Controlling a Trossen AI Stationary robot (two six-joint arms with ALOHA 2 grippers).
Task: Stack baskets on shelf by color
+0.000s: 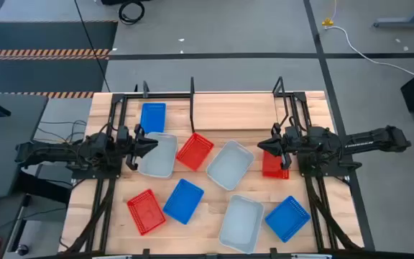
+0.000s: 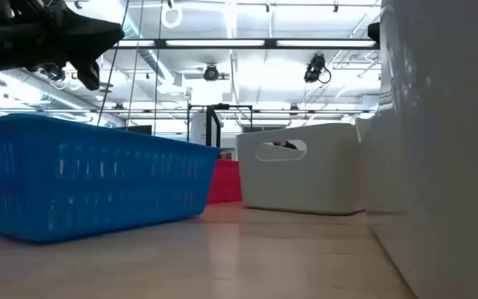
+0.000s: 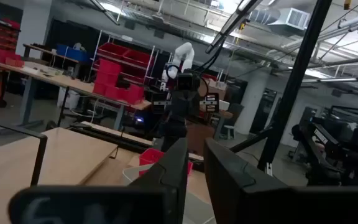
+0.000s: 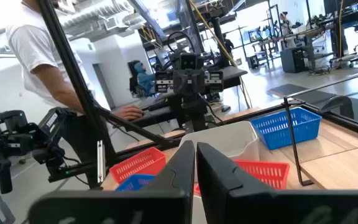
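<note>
Nine baskets lie scattered on the wooden table inside the shelf's black rail frame (image 1: 192, 97). There are red ones (image 1: 195, 151) (image 1: 146, 211) (image 1: 274, 165), blue ones (image 1: 152, 117) (image 1: 183, 201) (image 1: 287, 217) and pale white ones (image 1: 160, 157) (image 1: 230, 165) (image 1: 241, 223). My left gripper (image 1: 155, 144) (image 3: 196, 155) hovers part open above the left white basket's edge. My right gripper (image 1: 259, 148) (image 4: 195, 152) hovers shut over the right red basket's edge. Both arms lie level and point toward each other. The low view shows a blue basket (image 2: 90, 174), a red one (image 2: 226, 181) and a white one (image 2: 301, 177).
Thin upright shelf posts (image 1: 146, 90) (image 1: 279, 90) stand at the far side, and rails run along both table sides. A white basket wall (image 2: 446, 124) fills the low view's right. A person in a white shirt (image 4: 30, 43) stands beyond the table. Bare wood shows at the far middle (image 1: 236, 111).
</note>
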